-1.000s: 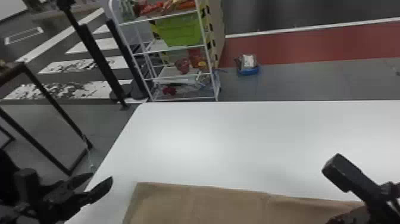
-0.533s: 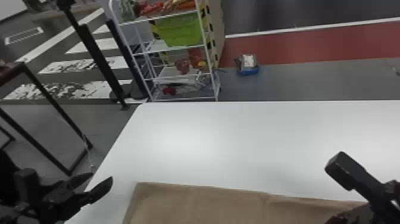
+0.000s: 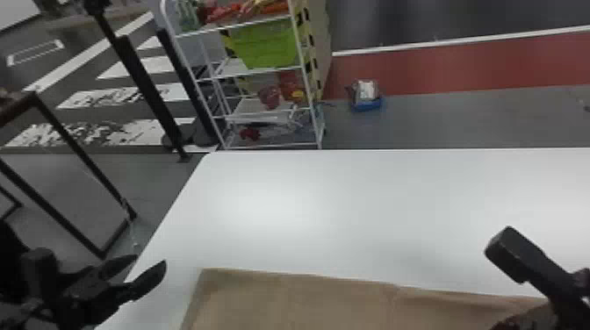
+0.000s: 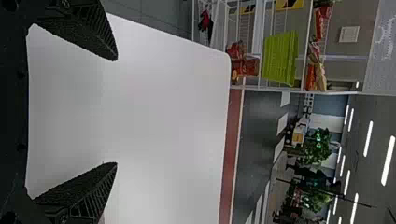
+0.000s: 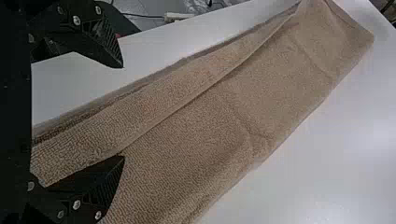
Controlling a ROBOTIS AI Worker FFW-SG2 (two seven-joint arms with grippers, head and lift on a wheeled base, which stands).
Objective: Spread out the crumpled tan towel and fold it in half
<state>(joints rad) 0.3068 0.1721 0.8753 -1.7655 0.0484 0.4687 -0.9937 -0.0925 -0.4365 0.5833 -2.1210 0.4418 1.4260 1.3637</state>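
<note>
head view looks down from above, sharing the table (image 3: 351, 206) with nearer wrist views.

Past the far edge of the white counter (image 3: 351, 197) I see a white wire rack (image 3: 272, 145) holding a bright green plastic bin (image 3: 265, 46). Right of it, a small blue-bottomed package (image 3: 368, 104) sits on the floor, near a dull red strip (image 3: 439, 66). Black upright posts (image 3: 141, 83) stand left of the rack.

No readable text, label, brand, number or sign anywhere.
</note>
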